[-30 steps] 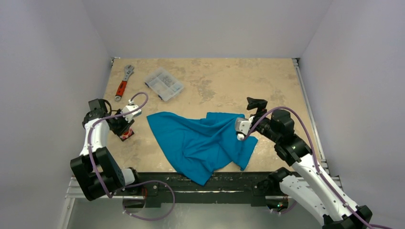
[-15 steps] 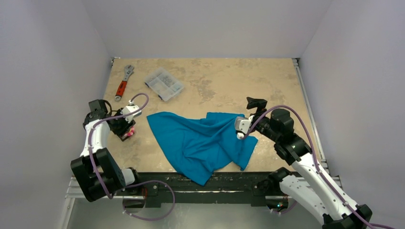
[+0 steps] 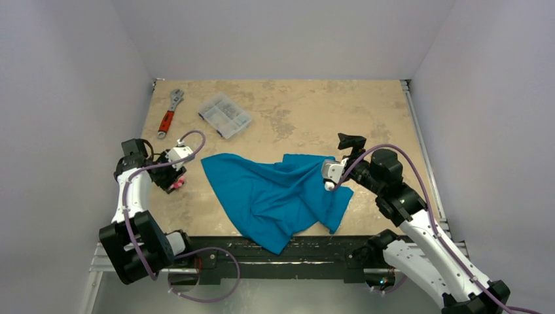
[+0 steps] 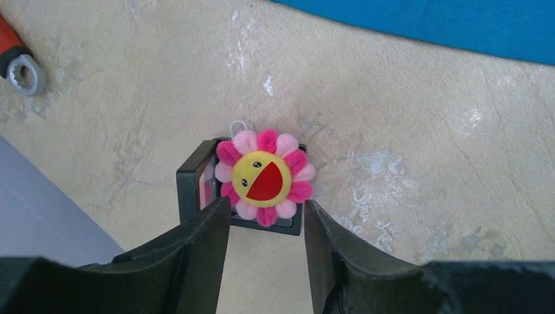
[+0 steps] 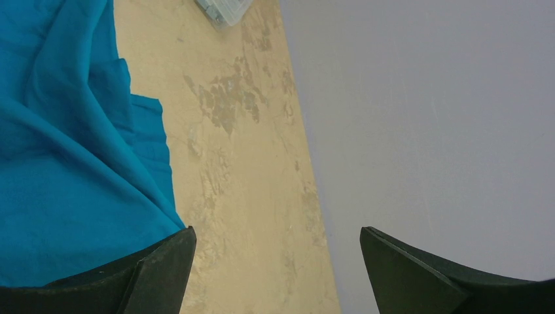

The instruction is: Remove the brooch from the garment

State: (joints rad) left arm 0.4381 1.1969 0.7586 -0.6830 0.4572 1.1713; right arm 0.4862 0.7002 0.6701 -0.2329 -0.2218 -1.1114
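Note:
The brooch (image 4: 265, 178), a pink-petalled flower with a yellow face, lies on a small black square pad (image 4: 190, 183) on the bare tabletop, apart from the garment. In the top view the brooch (image 3: 175, 186) is left of the teal T-shirt (image 3: 281, 193). My left gripper (image 4: 267, 216) is open and empty, its fingertips just short of the brooch on either side. My right gripper (image 3: 330, 180) is open and empty over the shirt's right edge (image 5: 59, 163). A strip of the shirt (image 4: 458, 26) shows at the top of the left wrist view.
A red-handled wrench (image 3: 169, 114) and a clear parts box (image 3: 224, 115) lie at the far left of the table. The wrench's handle end is close to the left gripper. Grey walls enclose the table on three sides.
My left gripper has opened a little wider over the brooch, which stays on the black pad. The right arm and the shirt have not moved.

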